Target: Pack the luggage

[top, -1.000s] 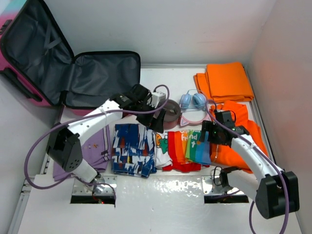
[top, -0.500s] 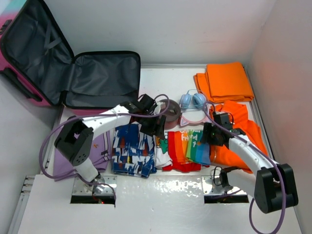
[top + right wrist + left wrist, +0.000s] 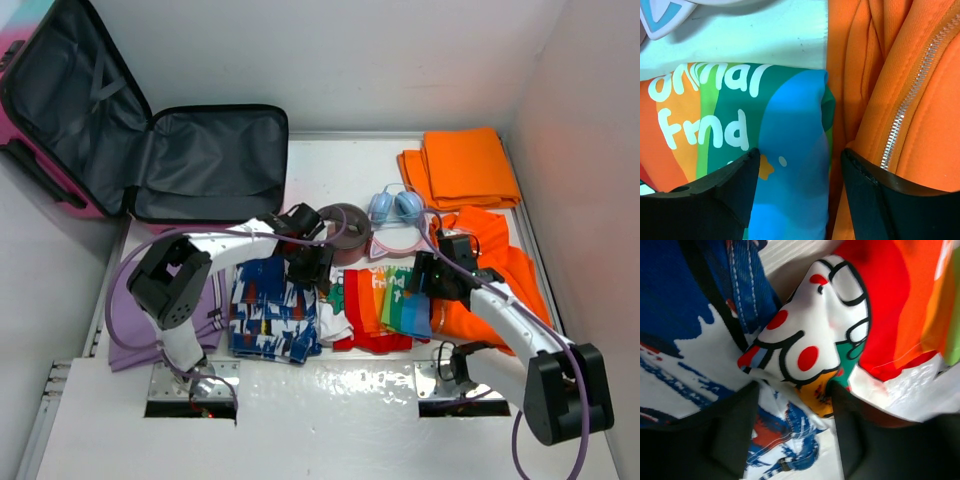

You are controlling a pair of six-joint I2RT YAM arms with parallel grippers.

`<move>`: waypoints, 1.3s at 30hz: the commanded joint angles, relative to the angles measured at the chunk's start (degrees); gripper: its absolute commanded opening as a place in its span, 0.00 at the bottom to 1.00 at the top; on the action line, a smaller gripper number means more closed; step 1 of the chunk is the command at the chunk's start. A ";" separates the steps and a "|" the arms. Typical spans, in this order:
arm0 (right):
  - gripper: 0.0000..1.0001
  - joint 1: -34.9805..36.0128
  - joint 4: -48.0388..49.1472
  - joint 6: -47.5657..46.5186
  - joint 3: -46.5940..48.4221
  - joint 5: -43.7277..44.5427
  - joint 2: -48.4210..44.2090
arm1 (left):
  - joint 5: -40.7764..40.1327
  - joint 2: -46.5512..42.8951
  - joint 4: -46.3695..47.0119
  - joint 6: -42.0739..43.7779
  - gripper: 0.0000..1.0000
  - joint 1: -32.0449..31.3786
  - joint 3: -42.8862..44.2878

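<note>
Open hard-shell suitcase (image 3: 200, 165), ribbed pink-to-teal shell, dark grey fabric lining, sits at the far left of the white tabletop (image 3: 330, 400), lid tilted up against the wall, nothing inside yet. Rigid, likely light; no need to handle it now. The load is the soft rainbow-striped cotton T-shirt (image 3: 385, 300): limp, will sag, so take both ends. Left claw (image 3: 794, 390) is half-open, closing around a raised fold of its white cartoon-print end. Right claw (image 3: 801, 155) is half-open astride the blue edge, beside the orange zip hoodie (image 3: 900, 100); can't tell if it grips.
</note>
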 commanded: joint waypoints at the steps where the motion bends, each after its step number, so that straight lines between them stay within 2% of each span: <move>1: 0.64 0.20 2.77 0.35 0.05 -1.00 1.00 | 1.67 -0.29 4.29 -2.00 0.50 -1.10 2.24; 3: 0.61 0.20 3.56 0.26 -0.38 -1.44 2.06 | 2.38 0.05 4.82 -2.18 0.46 -1.71 2.06; 6: 0.59 0.20 5.32 0.87 -1.70 -1.71 2.15 | 0.98 0.94 4.47 -1.57 0.33 -1.98 2.85; 7: 0.57 0.20 5.67 1.22 -1.97 -1.97 2.06 | 0.80 1.11 4.12 -1.31 0.31 -1.98 3.29; 12: 0.57 0.20 5.94 1.31 -2.76 -1.97 0.83 | 0.01 0.93 3.15 0.45 0.29 -2.68 6.81; 15: 0.57 0.20 6.29 1.49 -3.02 -1.97 0.92 | 0.62 2.16 3.76 -0.16 0.29 -2.77 5.58; 19: 0.63 0.29 5.94 1.32 -2.67 -2.32 1.18 | 2.38 2.26 5.17 -1.13 0.25 -2.77 1.37; 21: 0.62 0.20 5.76 0.79 -2.67 -2.23 1.36 | 3.52 2.17 6.13 -1.31 0.11 -2.77 0.57; 22: 0.62 0.20 5.50 0.18 -2.59 -2.15 1.53 | 3.52 2.17 6.14 -1.31 0.00 -2.77 0.65; 25: 0.62 0.20 4.10 -1.32 -1.71 -2.41 2.50 | 3.88 1.20 4.48 2.63 0.00 -2.68 4.07; 30: 0.70 0.64 2.43 -4.22 -0.21 -3.11 3.64 | 0.71 -2.14 -3.78 11.25 0.00 -1.89 8.82; 35: 0.72 1.26 4.00 -4.49 0.05 -4.69 6.18 | 2.73 -4.42 -7.75 14.34 0.00 -0.23 8.13; 39: 0.71 1.79 8.30 -2.30 -1.52 -7.33 9.18 | 3.52 -3.99 -6.70 14.43 0.00 2.32 5.58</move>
